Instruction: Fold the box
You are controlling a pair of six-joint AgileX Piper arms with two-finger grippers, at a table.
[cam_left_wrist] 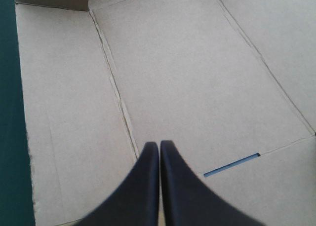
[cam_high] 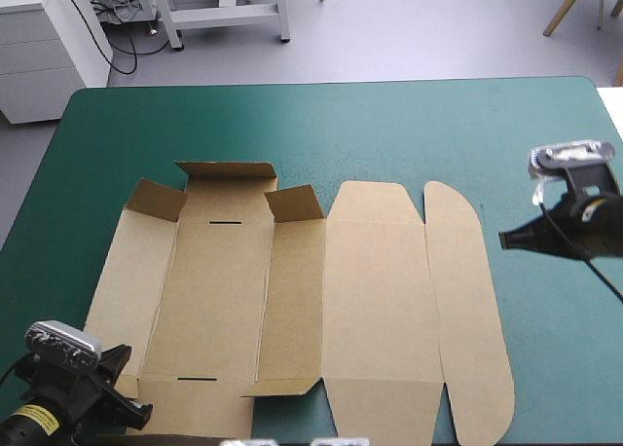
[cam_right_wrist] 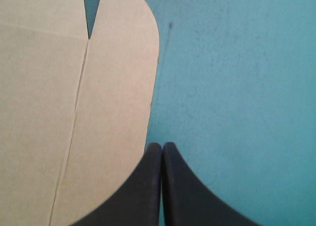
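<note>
I see the box (cam_high: 375, 290) spread along the counter's (cam_high: 389, 125) near edge, nothing gripped.
Nearest me, my left fingers (cam_left_wrist: 140, 186) are pressed together over the box's near-left corner. The brown sheet lies flat, its far-left flaps and a small one at its near edge raised. My right fingers (cam_right_wrist: 143, 186), also pressed together, hover beside its rounded right edge.

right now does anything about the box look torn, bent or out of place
Nothing stands out. The box lies on the teal-green cover with no tear or crush showing. Only the flaps at its far left end and a small one at its near edge stand raised; the rest lies flat.
</note>
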